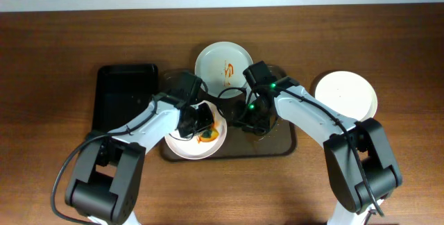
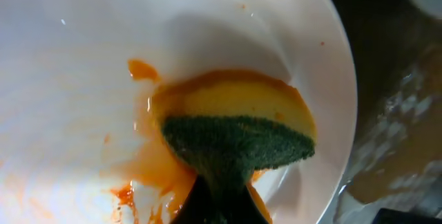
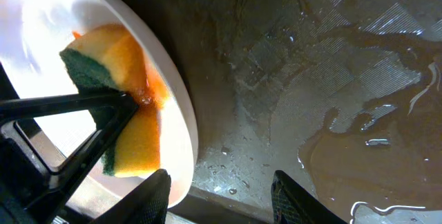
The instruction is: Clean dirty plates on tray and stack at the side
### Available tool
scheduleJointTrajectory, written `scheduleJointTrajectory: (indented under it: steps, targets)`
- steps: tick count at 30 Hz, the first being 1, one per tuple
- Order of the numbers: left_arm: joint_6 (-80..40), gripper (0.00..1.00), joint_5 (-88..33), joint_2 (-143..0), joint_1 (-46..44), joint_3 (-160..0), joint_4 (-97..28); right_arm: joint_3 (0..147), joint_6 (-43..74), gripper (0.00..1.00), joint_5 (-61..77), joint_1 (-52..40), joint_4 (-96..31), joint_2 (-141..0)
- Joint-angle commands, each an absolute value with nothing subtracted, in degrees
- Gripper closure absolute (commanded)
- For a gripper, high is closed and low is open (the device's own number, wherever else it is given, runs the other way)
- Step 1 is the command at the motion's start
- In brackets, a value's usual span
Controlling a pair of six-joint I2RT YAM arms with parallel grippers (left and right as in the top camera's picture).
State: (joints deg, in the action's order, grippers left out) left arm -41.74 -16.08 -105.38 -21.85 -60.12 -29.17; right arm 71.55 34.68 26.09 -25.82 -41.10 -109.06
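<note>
On view: three plates [image 1: 223, 63], two trays [image 1: 281, 145].

Two sauce-smeared plates [image 1: 196, 140] [image 1: 222, 64] on wet brown tray [image 1: 284, 142], clean plate [image 1: 345, 94] on table right

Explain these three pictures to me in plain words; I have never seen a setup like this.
Two robot arms work at a wooden table. One picture looks down from above; the other two come from small cameras on each wrist. On the brown tray a sauce-smeared plate is being scrubbed: the left gripper has its jaws shut on a yellow-and-green sponge. The right gripper hangs with jaws apart over the wet tray, by the plate's rim, holding nothing. A second smeared plate sits at the tray's far end. A clean-looking plate sits off to the side, and a black tray on the other side.
</note>
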Motion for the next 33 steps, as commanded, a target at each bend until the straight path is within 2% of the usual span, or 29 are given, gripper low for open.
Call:
scheduleJointTrajectory:
  steps: [1, 17, 22, 24, 30, 33]
  targets:
    - [-44.38, 1.0, -12.1, -105.41, -21.87, -56.38, -27.79, 71.29, 34.79, 0.51, 26.55, -26.09, -41.06, -109.45]
    - [-44.31, 1.0, -10.22, -105.41, -21.87, -56.12, -27.4, 71.29, 35.0, 0.52, 25.04, -28.29, -39.0, -113.3]
    - [-44.31, 1.0, -10.22, -105.41, -21.87, -56.12, -27.2, 71.29, 35.03, 0.56, 24.93, -28.53, -37.56, -113.89]
    - [-44.31, 1.0, -10.22, -105.41, -21.87, -56.12, -27.2, 71.29, 35.22, 0.63, 24.34, -28.56, -37.56, -113.91]
    - [-44.31, 1.0, -10.17, -105.41, -21.85, -56.12, -26.98, 71.24, 40.27, 0.7, 19.99, -28.53, -38.11, -113.97]
    - [-44.31, 1.0, -10.02, -105.41, -21.85, -56.12, -27.0, 71.24, 41.98, 0.7, 18.35, -28.53, -38.13, -113.97]
